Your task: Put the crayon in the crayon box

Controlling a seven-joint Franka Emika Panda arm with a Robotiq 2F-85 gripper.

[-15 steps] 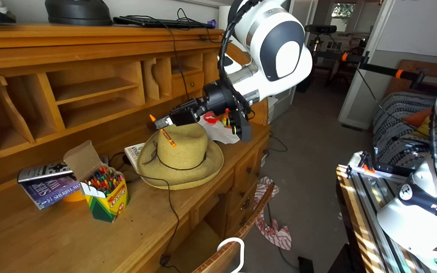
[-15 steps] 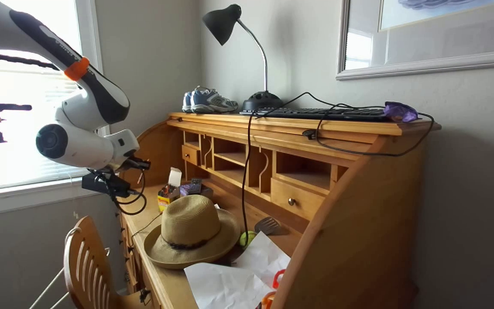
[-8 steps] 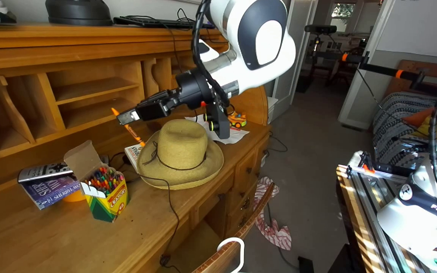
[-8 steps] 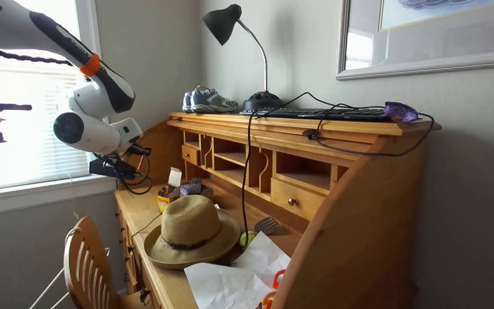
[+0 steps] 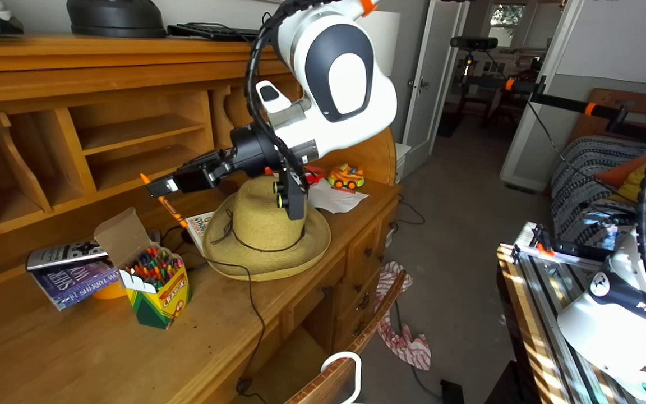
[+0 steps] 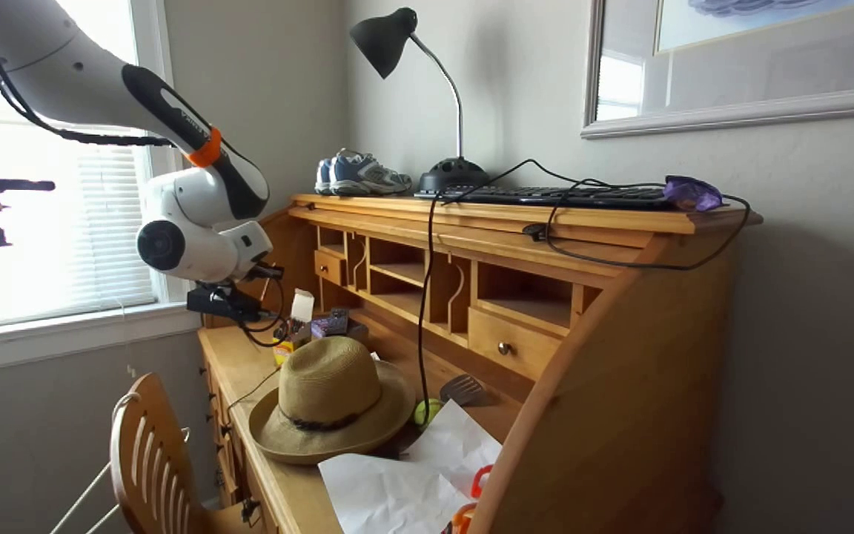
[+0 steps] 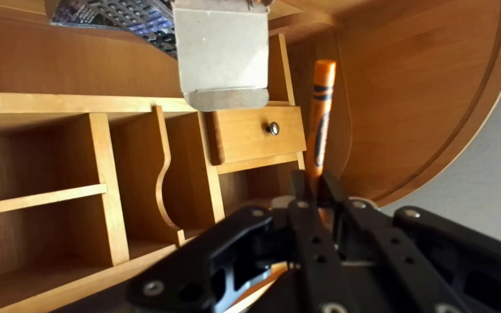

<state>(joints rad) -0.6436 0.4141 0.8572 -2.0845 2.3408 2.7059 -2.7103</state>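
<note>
Wax this thin should be light and stiff yet brittle, slick where bare, so I want a gentle squeeze on the paper wrap of the orange crayon (image 5: 172, 211), which my claw (image 7: 314, 174) pinches nearer point than blunt end, above the bench (image 5: 93, 353). In an exterior view I see that blunt end aimed at five o'clock and the packed crayon box (image 5: 160, 303) at six o'clock from the claw; the wrist view shows the pinch up close but little of that box beyond its flap (image 7: 222, 56), at eleven o'clock.
</note>
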